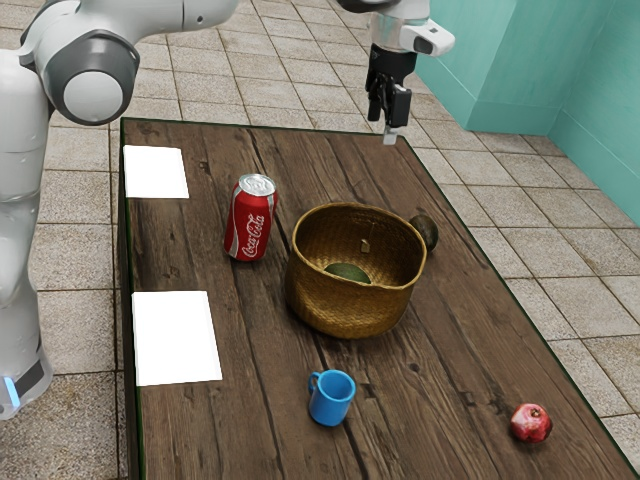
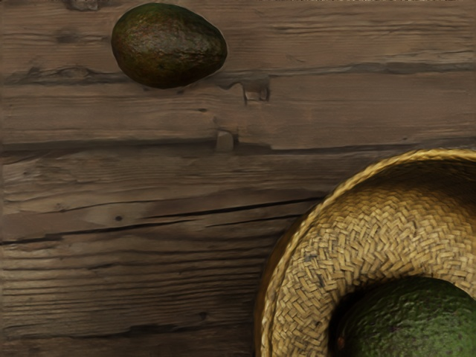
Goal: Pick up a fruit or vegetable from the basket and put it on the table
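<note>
You're hovering the gripper [image 1: 390,108] above the table [image 1: 450,350]; whether it is gaping or closed, you can't tell from here. The green avocado [image 1: 348,272] is lying inside the basket [image 1: 350,308], and the dark avocado [image 1: 425,232] is resting on the table, apart from the basket. The can [image 1: 251,220], mug [image 1: 332,399] and red fruit [image 1: 531,424] are also sitting on the table.

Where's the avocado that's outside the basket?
The avocado lies on the table beside the basket, toward the exterior view's right; the wrist view shows a gap between them.
</note>
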`<state>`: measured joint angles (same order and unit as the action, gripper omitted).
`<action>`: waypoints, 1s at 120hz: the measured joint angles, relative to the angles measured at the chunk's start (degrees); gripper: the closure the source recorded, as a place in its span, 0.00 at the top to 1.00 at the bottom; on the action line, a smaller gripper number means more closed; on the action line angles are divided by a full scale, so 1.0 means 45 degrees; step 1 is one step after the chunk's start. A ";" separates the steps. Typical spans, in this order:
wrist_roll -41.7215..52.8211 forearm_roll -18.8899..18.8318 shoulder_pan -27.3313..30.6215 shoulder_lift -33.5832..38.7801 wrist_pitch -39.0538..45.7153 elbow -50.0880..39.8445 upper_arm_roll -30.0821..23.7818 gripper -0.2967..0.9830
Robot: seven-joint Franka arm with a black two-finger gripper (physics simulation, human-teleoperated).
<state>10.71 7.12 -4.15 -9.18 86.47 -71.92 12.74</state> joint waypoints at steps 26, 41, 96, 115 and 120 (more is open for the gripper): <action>0.0001 0.0002 0.0019 0.0000 -0.0007 0.0000 0.0000 0.77; 0.0002 -0.0034 0.0027 0.0091 -0.0070 0.0324 -0.0033 0.77; -0.0003 -0.0963 -0.0773 0.3685 -0.1649 -0.3848 -0.3839 0.77; 0.0011 -0.1158 -0.0203 0.5655 0.0469 -0.6788 -0.3886 0.77; 0.0014 -0.1164 -0.0181 0.5602 0.0835 -0.6657 -0.4214 0.77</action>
<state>10.77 1.88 -4.96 16.04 90.23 -101.87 -6.22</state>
